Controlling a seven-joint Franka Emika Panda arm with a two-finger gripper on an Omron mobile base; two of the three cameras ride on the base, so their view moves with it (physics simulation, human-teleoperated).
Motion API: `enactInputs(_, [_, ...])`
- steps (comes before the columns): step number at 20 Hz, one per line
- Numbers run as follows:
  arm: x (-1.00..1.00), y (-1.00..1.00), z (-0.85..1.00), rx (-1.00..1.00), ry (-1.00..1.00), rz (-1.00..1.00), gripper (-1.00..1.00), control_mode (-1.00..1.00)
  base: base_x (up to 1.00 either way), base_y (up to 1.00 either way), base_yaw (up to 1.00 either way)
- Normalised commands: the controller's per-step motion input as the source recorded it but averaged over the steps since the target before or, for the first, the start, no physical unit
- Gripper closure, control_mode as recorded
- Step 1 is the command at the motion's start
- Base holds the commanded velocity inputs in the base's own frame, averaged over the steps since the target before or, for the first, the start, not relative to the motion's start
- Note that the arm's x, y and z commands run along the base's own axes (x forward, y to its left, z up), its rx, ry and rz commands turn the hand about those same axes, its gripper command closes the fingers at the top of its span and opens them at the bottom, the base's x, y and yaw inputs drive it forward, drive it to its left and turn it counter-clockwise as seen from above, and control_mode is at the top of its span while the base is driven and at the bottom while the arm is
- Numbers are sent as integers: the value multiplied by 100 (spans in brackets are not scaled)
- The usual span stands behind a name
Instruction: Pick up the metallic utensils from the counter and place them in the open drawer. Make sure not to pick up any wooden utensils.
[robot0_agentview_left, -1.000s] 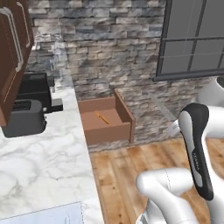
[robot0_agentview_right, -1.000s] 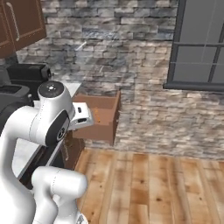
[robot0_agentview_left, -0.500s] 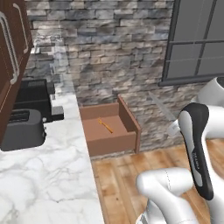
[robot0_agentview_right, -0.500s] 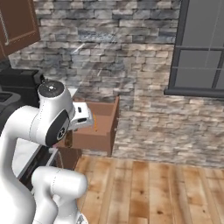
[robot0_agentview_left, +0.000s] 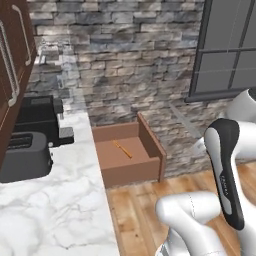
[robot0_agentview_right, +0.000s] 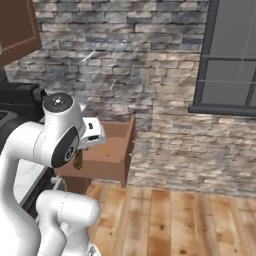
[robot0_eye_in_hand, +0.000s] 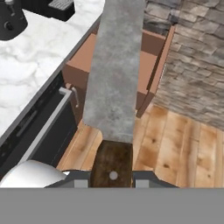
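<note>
The gripper (robot0_eye_in_hand: 112, 178) is clamped on the knife (robot0_eye_in_hand: 114, 74) by its dark brown handle, which sits between the two finger tips at the bottom of the hand view; the broad grey blade runs straight out ahead of the hand. In the right base view the hand (robot0_agentview_right: 90, 134) juts forward from the arm's big rounded joint, roughly level, with the brown handle hanging just under it, and it is held in the air above the wooden floor (robot0_agentview_right: 165, 220) rather than over any surface. In the left base view the blade shows as a faint slanted sliver (robot0_agentview_left: 186, 121) just ahead of the arm's black-and-white link.

The open drawer (robot0_eye_in_hand: 151, 46) lies ahead of the gripper and below it, partly behind the blade in the hand view, pulled out from under the marble counter (robot0_eye_in_hand: 39, 57). The blade hides part of the drawer's inside. In the left base view the orange-handled utensil (robot0_agentview_left: 123, 149) lies flat and slanted on the drawer's bottom (robot0_agentview_left: 117, 159), well ahead of the hand. To the gripper's left, on the counter, stand a dark toaster (robot0_agentview_left: 25, 157) and another black appliance (robot0_agentview_left: 40, 114) behind it. A stone wall (robot0_agentview_right: 150, 65) rises beyond the drawer.
</note>
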Motion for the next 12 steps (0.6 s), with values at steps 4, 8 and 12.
enactInputs(4, [0, 0, 0, 0, 0, 0, 100, 100, 59, 20, 0])
enactInputs(8, [0, 0, 0, 0, 0, 0, 100, 100, 59, 23, 0])
enactInputs(12, [0, 0, 0, 0, 0, 0, 100, 100, 55, 20, 0])
